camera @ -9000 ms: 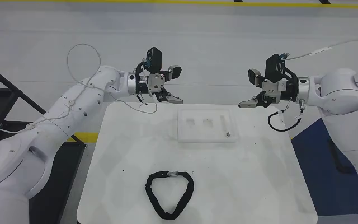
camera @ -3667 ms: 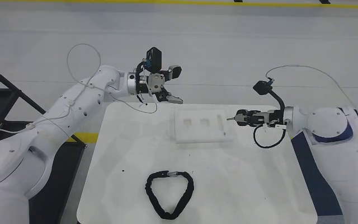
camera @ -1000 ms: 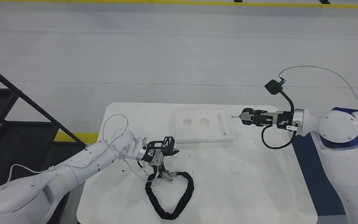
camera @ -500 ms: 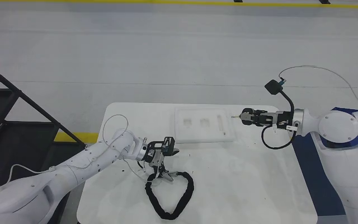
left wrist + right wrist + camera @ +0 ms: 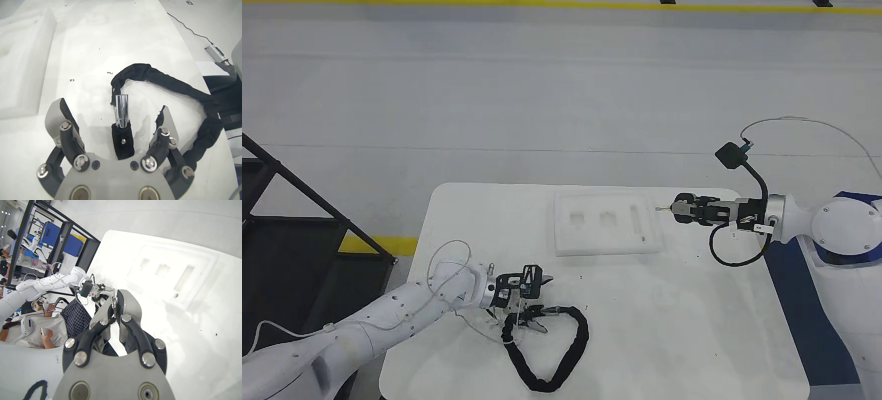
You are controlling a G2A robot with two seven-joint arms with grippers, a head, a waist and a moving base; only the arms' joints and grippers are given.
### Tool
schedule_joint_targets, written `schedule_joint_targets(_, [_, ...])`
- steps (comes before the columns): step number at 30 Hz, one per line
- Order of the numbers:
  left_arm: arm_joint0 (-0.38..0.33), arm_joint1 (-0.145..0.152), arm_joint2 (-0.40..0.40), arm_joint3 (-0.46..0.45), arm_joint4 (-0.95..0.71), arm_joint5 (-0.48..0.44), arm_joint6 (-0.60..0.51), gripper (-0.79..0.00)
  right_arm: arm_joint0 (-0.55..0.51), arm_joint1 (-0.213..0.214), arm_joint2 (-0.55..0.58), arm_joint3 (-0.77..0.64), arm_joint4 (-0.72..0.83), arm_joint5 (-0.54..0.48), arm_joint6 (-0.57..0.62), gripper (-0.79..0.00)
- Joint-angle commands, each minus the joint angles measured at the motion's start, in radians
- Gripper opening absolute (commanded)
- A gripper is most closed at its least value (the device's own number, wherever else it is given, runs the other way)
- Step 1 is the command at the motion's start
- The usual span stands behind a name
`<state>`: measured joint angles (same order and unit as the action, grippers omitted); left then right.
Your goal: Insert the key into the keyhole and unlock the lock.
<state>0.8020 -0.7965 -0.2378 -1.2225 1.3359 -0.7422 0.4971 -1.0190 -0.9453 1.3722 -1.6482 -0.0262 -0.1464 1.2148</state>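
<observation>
A black fabric-sleeved chain lock (image 5: 560, 352) lies in a loop near the table's front edge. Its chrome cylinder (image 5: 122, 110) points away from the left wrist camera. My left gripper (image 5: 111, 106) is open and low over the table, one finger (image 5: 65, 113) on each side of the cylinder without touching it. In the top view that gripper (image 5: 538, 301) sits at the loop's upper left end. My right gripper (image 5: 674, 209) hovers beside the right end of the foam tray, shut on the key (image 5: 114, 304), whose metal ring shows between the pads.
A white foam tray (image 5: 607, 222) with three rectangular recesses lies at the back middle of the table; it shows in the left wrist view (image 5: 20, 56) and the right wrist view (image 5: 196, 291). Bare tabletop (image 5: 682, 320) separates the lock from the right arm.
My left arm has drawn back toward the table's front and lowered, bringing its open gripper down around the lock's cylinder. The right arm has lowered and shut its gripper on the key.
</observation>
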Motion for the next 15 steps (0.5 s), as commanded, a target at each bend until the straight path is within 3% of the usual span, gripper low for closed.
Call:
schedule_joint_targets(1, [0.019,0.010,-0.011,-0.006,0.025,0.034,0.040,0.000,0.000,0.000,0.000,0.000,0.000,0.000,0.000,-0.785])
schedule_joint_targets(6, [0.060,0.032,-0.039,-0.043,0.067,0.093,0.067,0.000,0.000,0.000,0.000,0.000,0.000,0.000,0.000,-0.785])
schedule_joint_targets(12, [0.094,0.043,-0.069,-0.096,0.086,0.132,-0.026,-0.009,0.000,0.000,0.000,0.000,0.000,0.000,0.000,-0.785])
schedule_joint_targets(14, [0.102,0.044,-0.079,-0.107,0.083,0.135,-0.058,-0.194,0.000,0.000,0.000,0.000,0.000,0.000,0.000,-0.785])
schedule_joint_targets(15, [0.105,0.043,-0.083,-0.110,0.082,0.138,-0.076,-0.234,0.000,0.000,0.000,0.000,0.000,0.000,0.000,-0.785])
